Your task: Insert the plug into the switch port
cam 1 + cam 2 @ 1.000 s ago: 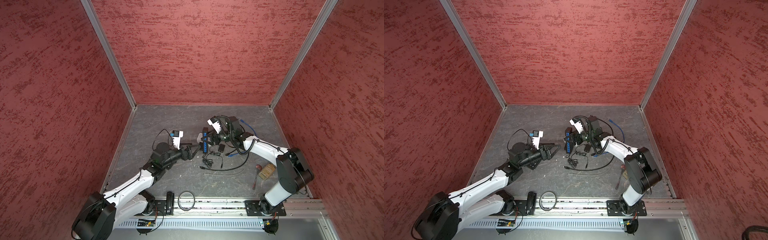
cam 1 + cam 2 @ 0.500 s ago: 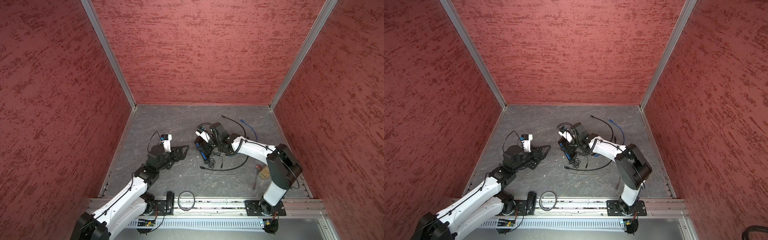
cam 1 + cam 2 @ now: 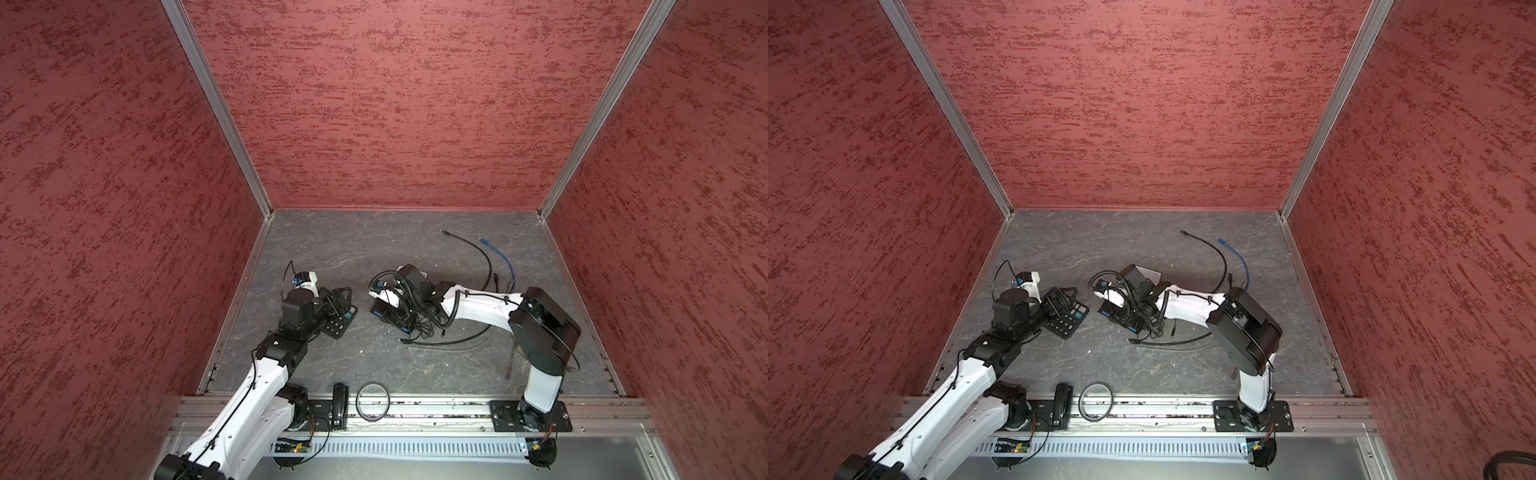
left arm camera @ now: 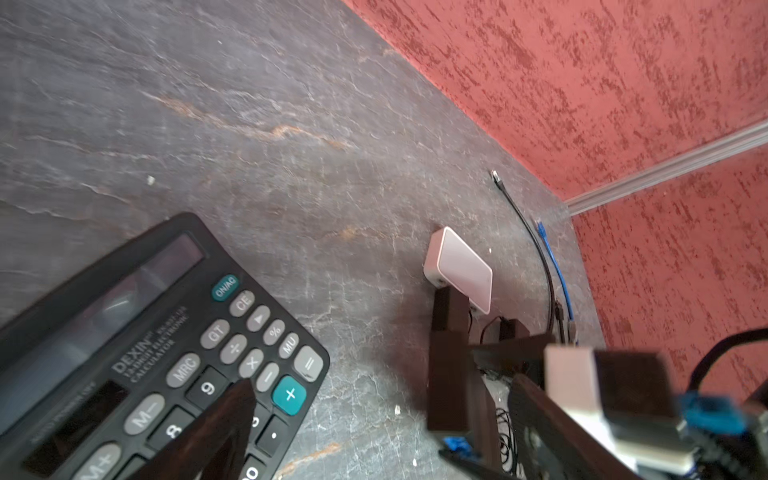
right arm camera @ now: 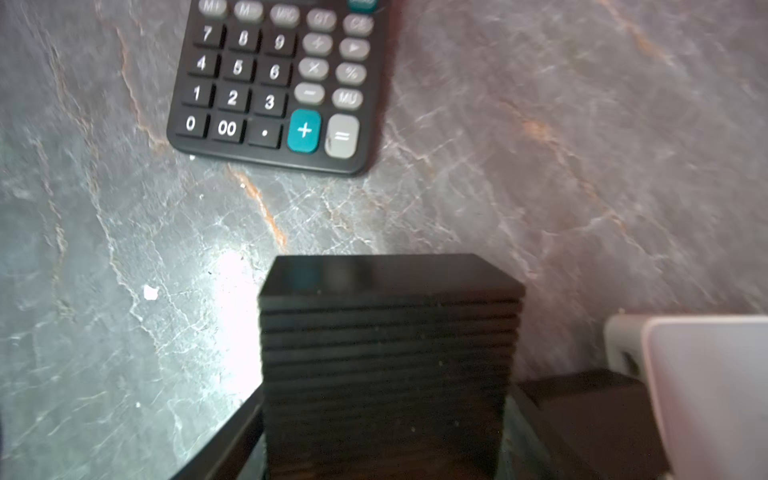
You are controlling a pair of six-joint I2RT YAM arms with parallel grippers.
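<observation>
One readable label: "DEXIN 12-DIGIT ELECTRONIC CALCULATOR" on the black plastic desk calculator (image 4: 137,316), nearest, left on the grey stone-look counter (image 4: 291,124). Left hand (image 3: 341,302) above its keys, jaws spread wide, holding nothing. Right hand (image 3: 397,311): holds a ribbed black box between its two fingers. The box has a blue face (image 3: 379,311), mostly hidden by the hand, near tangled black leads (image 3: 428,328). Small white rectangular box (image 4: 461,266) just beyond. Can't tell which box is the switch. Farthest: black cable's plug (image 4: 494,174) and blue cable's plug (image 4: 540,227), loose near the back wall.
</observation>
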